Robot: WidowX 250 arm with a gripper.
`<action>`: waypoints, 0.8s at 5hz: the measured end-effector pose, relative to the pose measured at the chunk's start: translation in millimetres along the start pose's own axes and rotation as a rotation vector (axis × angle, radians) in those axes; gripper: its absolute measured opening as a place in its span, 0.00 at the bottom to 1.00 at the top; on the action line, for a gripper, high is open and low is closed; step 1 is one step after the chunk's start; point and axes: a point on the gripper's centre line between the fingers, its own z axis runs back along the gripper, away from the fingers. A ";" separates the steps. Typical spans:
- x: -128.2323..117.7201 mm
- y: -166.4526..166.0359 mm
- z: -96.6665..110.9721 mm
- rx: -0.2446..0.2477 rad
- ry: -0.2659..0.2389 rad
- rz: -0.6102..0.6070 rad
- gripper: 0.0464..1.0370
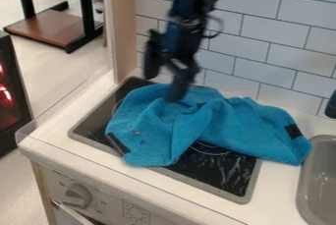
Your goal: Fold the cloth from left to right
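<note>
As the gripper (162, 87) hangs angled down, fingers apart, the blue cloth (226, 123) sprawls across the stove (226, 172), rumpled and creased!

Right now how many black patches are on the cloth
2 clear ones on the cloth: one patch at its left edge, another patch near its right end. A third may hide in the middle folds.

A black stovetop (226, 176) lies centrally, gray sink basin (322, 184) at four o'clock, control knob (78, 195) at seven, tiled backsplash (253, 3) at one.
</note>
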 end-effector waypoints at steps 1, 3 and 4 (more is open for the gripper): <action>-31.7 14.4 -16.4 -0.076 0.069 0.240 0.96; -64.8 19.5 -51.0 -0.243 0.069 0.631 0.96; -59.9 19.9 -57.8 -0.269 -0.006 0.660 0.96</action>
